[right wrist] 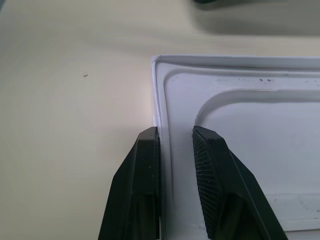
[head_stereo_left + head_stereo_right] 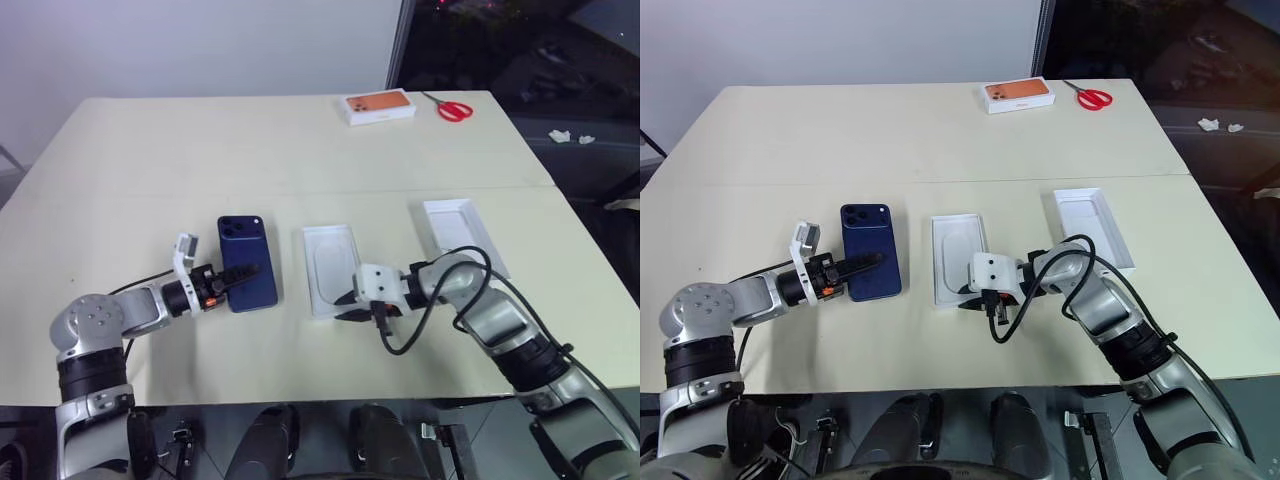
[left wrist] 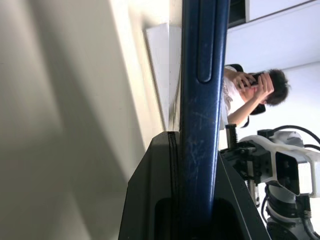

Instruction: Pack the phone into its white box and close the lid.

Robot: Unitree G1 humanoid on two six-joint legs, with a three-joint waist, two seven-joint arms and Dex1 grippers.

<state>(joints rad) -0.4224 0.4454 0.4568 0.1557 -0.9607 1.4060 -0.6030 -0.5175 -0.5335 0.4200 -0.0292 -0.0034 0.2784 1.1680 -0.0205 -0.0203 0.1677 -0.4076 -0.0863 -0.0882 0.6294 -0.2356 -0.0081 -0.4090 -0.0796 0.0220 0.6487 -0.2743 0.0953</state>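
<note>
Two jaws at work, left gripper (image 2: 240, 275) clamped on the phone (image 2: 246, 262) edge, right gripper (image 1: 175, 150) part-open, straddling the white box (image 2: 331, 267) near wall.

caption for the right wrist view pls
Right gripper straddling the rim of the white box, one finger outside the wall, one inside.

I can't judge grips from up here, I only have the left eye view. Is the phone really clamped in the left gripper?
Observer: Yes. The left wrist view shows the phone's thin edge wedged between the left gripper's two fingers.
Operator: And is the right one on the box?
Observer: The right gripper straddles the white box's end wall near a corner, one finger outside and one over the inner rim, with a gap between them.
</note>
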